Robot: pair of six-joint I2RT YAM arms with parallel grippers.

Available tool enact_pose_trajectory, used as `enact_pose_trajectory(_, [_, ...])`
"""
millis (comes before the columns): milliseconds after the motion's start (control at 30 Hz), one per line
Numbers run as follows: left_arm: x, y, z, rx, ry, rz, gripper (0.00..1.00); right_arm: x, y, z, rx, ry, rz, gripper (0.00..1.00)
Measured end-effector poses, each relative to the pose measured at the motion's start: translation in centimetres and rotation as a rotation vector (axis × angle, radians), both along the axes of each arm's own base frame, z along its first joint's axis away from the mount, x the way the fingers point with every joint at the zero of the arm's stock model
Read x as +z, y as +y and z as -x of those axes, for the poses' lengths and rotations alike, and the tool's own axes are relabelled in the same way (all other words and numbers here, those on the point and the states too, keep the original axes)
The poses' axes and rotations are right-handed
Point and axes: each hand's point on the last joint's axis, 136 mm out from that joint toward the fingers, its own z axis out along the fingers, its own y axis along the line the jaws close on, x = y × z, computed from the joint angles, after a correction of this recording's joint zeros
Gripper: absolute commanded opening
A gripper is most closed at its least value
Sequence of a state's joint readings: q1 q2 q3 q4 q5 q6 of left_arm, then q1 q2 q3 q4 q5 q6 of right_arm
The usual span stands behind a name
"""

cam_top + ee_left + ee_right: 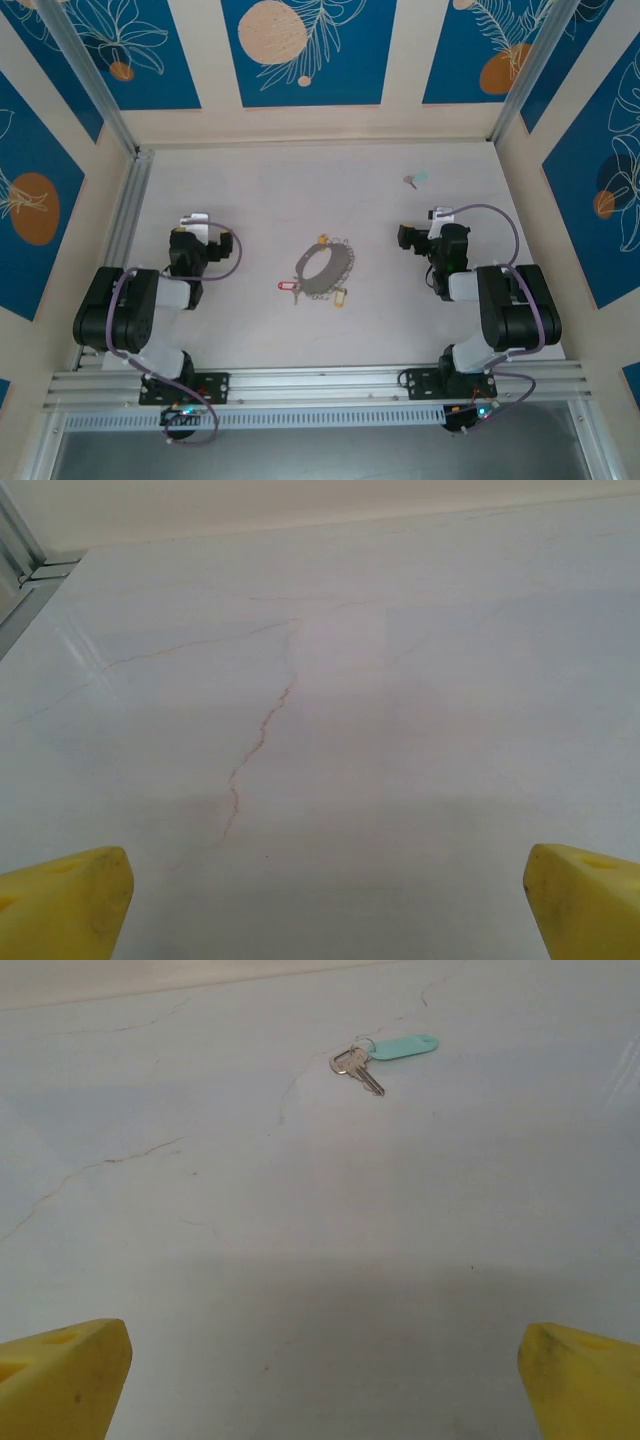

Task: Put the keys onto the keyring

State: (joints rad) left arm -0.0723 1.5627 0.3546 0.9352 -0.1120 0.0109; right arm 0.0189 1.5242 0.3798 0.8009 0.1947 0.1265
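Observation:
The grey keyring (326,268) with its silvery chain fringe lies flat at the table's middle. A red-headed key (288,286) lies at its left rim and a yellow-headed key (339,298) at its near rim; whether either is hooked on I cannot tell. The teal-headed key (416,179) (385,1055) lies alone at the far right, ahead of my right gripper (440,213) (320,1385), which is open and empty. My left gripper (197,217) (325,910) hangs open over bare table, left of the ring, with nothing between its yellow fingers (65,900).
The white tabletop (250,190) has faint hairline cracks. Aluminium rails (125,215) run along its left edge and near edge. Patterned blue-and-cream walls close in the back and both sides.

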Motion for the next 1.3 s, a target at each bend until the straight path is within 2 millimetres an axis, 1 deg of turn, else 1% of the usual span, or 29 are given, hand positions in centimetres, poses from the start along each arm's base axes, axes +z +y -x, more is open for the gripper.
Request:
enact_pose_trajectory(733, [0.0,0.0,0.0,0.000,0.001,0.000,1.00,0.0,0.0,0.0,-0.004,0.000,0.004,0.99])
enact_pose_trajectory(800, [-0.1,0.0,0.1,0.000,0.014,-0.002,1.00,0.2,0.2,0.1,-0.016,0.009,0.030,0.99])
enact_pose_trajectory(833, [-0.1,-0.1,0.2,-0.004,0.030,-0.009,1.00,0.5,0.7,0.3,-0.010,0.019,0.055,0.99])
enact_pose_trajectory(867, [0.3,-0.3,0.2,-0.013,0.038,-0.021,1.00,1.6,1.6,0.3,0.008,0.013,0.079,0.99])
enact_pose_trajectory(900, [1.2,-0.7,0.2,-0.020,0.037,-0.035,1.00,3.4,2.6,0.1,0.025,-0.014,0.094,0.99])
enact_pose_trajectory(967, [4.0,-1.9,-0.2,-0.037,0.006,-0.062,1.00,7.8,4.0,-0.6,0.032,-0.083,0.086,0.99])
enact_pose_trajectory(1000, [5.9,-2.9,-0.3,-0.058,-0.019,-0.069,1.00,10.0,4.1,-1.1,0.015,-0.102,0.062,0.99])
enact_pose_trajectory(1033, [7.4,-3.8,-0.3,-0.073,-0.039,-0.069,1.00,12.2,3.6,-2.0,-0.013,-0.107,0.040,0.99])
enact_pose_trajectory(1067, [10.0,-5.6,-0.2,-0.102,-0.070,-0.049,1.00,14.3,2.8,-3.2,-0.049,-0.104,0.018,0.99])
enact_pose_trajectory(1133, [13.5,-7.7,-0.1,-0.129,-0.089,0.005,1.00,17.8,1.4,-5.9,-0.110,-0.097,-0.017,0.99])
enact_pose_trajectory(1167, [15.4,-8.9,-0.1,-0.151,-0.091,0.048,1.00,18.7,0.8,-7.1,-0.130,-0.085,-0.027,0.99])
enact_pose_trajectory(1200, [16.5,-9.7,-0.2,-0.168,-0.084,0.083,1.00,18.9,0.4,-8.2,-0.141,-0.063,-0.031,0.99])
enact_pose_trajectory(1233, [17.6,-10.5,-0.3,-0.190,-0.072,0.131,1.00,18.7,0.1,-9.5,-0.144,-0.020,-0.035,0.99])
enact_pose_trajectory(1267, [18.0,-11.1,-0.2,-0.214,-0.053,0.169,1.00,17.8,0.1,-10.7,-0.139,0.028,-0.039,0.99])
enact_pose_trajectory(1300, [18.0,-12.0,-0.1,-0.248,-0.024,0.214,1.00,16.5,0.0,-12.1,-0.131,0.092,-0.048,0.99])
